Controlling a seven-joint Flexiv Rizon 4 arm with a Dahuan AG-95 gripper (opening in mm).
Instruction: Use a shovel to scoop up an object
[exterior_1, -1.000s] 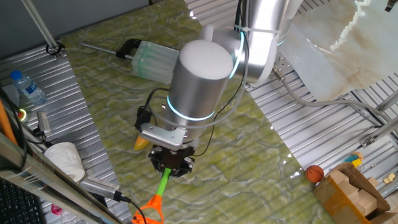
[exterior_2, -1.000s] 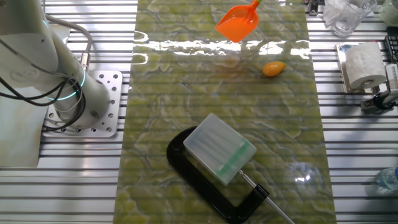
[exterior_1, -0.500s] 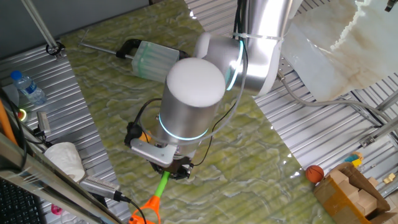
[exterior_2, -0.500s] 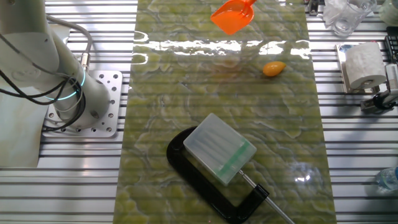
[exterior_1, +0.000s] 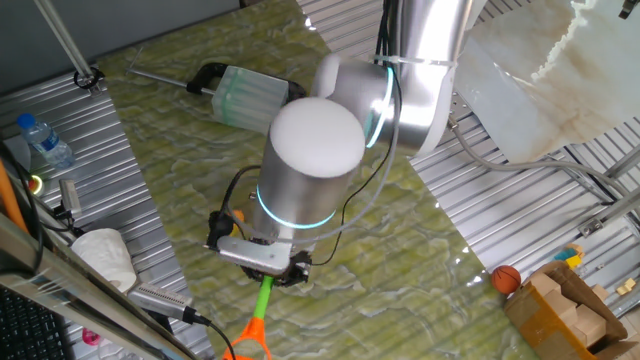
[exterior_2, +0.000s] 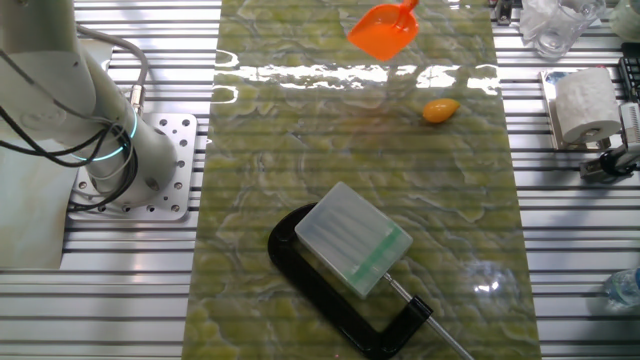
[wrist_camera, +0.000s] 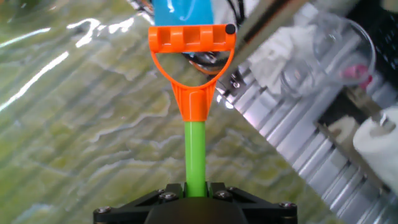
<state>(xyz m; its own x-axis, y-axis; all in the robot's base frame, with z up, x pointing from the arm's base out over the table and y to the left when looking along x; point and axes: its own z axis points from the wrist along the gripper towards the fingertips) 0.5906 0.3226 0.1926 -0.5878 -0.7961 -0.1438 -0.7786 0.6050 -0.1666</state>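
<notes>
Gripping one shovel (wrist_camera: 195, 124), the gripper (wrist_camera: 195, 198) leaves one object (exterior_2: 440, 109) apart.

One shovel (exterior_2: 383, 28), one yellow oval (exterior_2: 440, 110), one clamp (exterior_2: 330, 290), one paper roll (exterior_2: 583, 104), one bottle (exterior_1: 45, 140), one ball (exterior_1: 506, 277).
</notes>
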